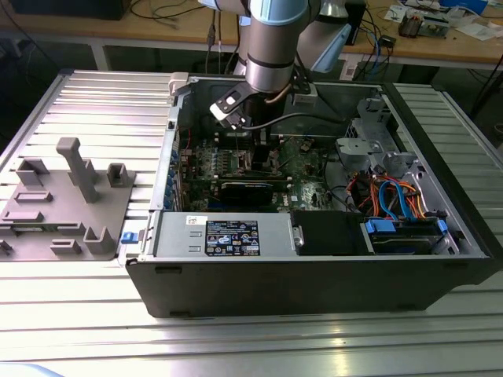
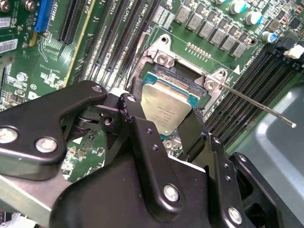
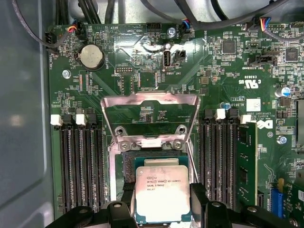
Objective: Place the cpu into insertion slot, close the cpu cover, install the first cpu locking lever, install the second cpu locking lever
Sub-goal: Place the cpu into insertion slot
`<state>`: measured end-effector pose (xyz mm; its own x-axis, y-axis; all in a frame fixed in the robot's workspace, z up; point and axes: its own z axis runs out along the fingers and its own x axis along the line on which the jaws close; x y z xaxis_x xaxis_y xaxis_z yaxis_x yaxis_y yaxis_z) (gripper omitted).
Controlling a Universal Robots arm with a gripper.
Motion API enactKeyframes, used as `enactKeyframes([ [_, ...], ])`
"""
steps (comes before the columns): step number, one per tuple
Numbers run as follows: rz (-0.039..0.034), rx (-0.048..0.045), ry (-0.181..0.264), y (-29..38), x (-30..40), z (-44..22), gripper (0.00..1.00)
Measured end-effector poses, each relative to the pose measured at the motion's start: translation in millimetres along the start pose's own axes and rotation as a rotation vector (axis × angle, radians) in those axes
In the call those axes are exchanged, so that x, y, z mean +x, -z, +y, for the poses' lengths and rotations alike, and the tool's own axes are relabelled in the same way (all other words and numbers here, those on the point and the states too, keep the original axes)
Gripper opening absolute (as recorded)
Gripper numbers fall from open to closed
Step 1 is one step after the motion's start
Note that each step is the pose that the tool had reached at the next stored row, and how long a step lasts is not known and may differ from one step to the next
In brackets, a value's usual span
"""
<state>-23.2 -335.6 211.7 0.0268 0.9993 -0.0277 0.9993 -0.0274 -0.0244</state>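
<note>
So, quick one from inside the computer case [image 1: 314, 287]. My gripper [image 3: 161, 213] is part open on the cpu [image 3: 162, 192], one finger on each of two opposite edges. The chip hangs right over the insertion slot [image 3: 127, 167], with a strip of the dark contact field showing past its far edge. In the second wrist view it looks a bit tilted against the socket, so I can't say whether it's seated or just above.

Handling-wise I'd call it a light, stiff little plate with a smooth metal top, so probably slippery. My guess is the fragile bit is the contacts underneath, which makes the bare edges the right place to hold.

The cpu cover [image 3: 151, 110] is flipped up and open on the far side of the slot, and green board shows through its window. A thin locking lever [image 2: 259, 105] sticks out loose, not hooked down.

As for what's in the case:
- **Motherboard:** the motherboard [image 3: 142, 71] has memory slots [image 3: 78, 161] either side of the socket, one with a memory stick [image 3: 247, 161] in it.
- **Power supply:** the power supply [image 1: 228, 236] sits along the near wall.
- **Cables:** a cable bundle [image 1: 393, 196] lies at the exterior view's right.
</note>
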Motion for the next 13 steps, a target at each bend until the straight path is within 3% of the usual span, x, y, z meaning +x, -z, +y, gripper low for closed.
enactKeyframes([
  [13,0.0001,0.0001,-0.004,-7.2,4.0,0.1,0.55],
])
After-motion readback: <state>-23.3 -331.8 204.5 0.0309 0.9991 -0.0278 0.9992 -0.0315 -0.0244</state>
